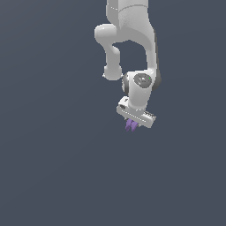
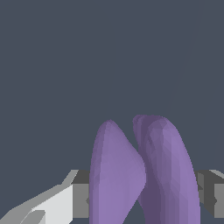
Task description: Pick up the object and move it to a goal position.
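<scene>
Plain slate-grey space surrounds the white robot arm's gripper (image 1: 133, 124) on every side; its fingers (image 2: 80, 199) clamp the small purple two-lobed object (image 1: 130, 125).

In the exterior view, the arm (image 1: 132, 39) is reaching down from the upper edge, a little toward the exterior view's right of centre. The gripper (image 1: 133, 125) is hanging at its lower end, and the object (image 1: 130, 126) is sitting directly under it, poking out below (two lobes side by side). In the wrist view, the object (image 2: 142, 175) is sitting between the fingers (image 2: 81, 194), one at either flank.
</scene>
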Robot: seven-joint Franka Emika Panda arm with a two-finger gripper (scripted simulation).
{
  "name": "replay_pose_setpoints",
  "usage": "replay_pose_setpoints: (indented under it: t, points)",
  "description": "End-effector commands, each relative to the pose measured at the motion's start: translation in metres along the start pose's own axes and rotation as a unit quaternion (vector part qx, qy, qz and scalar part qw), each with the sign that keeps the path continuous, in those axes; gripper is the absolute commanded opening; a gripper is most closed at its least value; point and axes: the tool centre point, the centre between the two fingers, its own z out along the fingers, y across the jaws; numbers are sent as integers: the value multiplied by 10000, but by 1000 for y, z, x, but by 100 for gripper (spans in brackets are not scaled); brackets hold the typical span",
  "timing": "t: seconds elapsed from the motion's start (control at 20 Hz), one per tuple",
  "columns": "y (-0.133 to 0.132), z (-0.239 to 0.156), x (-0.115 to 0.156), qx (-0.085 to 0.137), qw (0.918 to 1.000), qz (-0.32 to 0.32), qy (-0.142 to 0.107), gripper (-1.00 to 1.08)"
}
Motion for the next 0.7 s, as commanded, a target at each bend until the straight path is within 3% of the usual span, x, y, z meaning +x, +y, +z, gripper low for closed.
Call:
replay_pose_setpoints:
  t: [0.0,0.4,0.65]
  points:
    - [0,1,0,-3,10000,2,-1,-100]
    - [1,-1,2,1,10000,3,1,-100]
    - [10,-10,16,1,10000,3,1,-100]
